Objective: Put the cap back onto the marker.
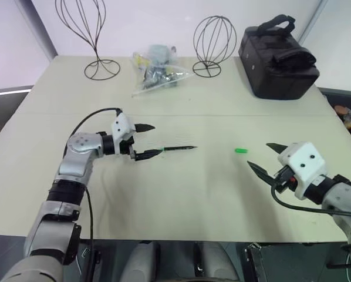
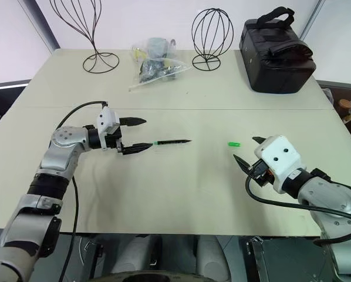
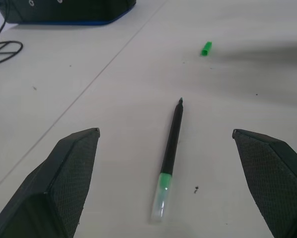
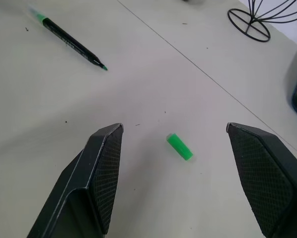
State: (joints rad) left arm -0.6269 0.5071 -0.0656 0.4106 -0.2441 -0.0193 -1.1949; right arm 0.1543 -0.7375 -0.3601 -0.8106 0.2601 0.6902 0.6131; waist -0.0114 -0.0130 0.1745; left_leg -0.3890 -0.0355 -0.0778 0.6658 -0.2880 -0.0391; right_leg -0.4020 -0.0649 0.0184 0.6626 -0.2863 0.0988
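The marker (image 1: 176, 149) lies flat on the pale table (image 1: 181, 194), a thin black stick with a green band near its rear end, its tip pointing right. My left gripper (image 1: 144, 141) is open just left of it, its lower finger close to the marker's rear end; the left wrist view shows the marker (image 3: 170, 155) lying between the spread fingers, untouched. The cap (image 1: 240, 151), a tiny bright green cylinder, rests on the table right of the marker's tip. My right gripper (image 1: 265, 157) hangs open a little nearer than the cap (image 4: 180, 146) and to its right, holding nothing.
At the back of the table stand two black wire forms (image 1: 213, 44), a clear bag of small items (image 1: 158, 69) and a black case (image 1: 278, 57). Both arms reach in across the table's front edge.
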